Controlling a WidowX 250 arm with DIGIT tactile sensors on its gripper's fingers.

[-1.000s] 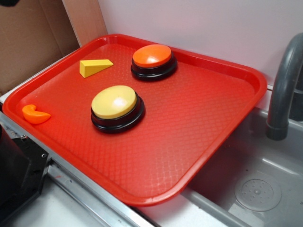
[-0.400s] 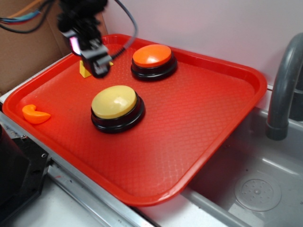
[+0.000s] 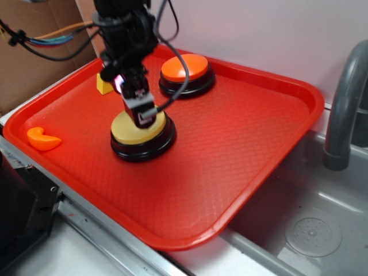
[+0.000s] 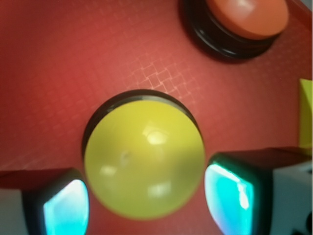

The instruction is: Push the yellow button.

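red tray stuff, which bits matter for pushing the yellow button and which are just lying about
Belongs to the job:
- yellow button, under the gripper
- gripper, fingers apart on either side of the dome in the wrist view

Just lying about:
- orange button
- yellow wedge block
- small orange curved piece
- red tray they all sit on
- sink faucet

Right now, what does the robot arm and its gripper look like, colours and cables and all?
The arm is black, with dark cables looping off it and a bundle of blue and orange wires trailing to the left. The gripper shows a small pink-lit spot on its body. In the wrist view its fingers are black-edged blocks with glowing cyan pads and pale grey backs.
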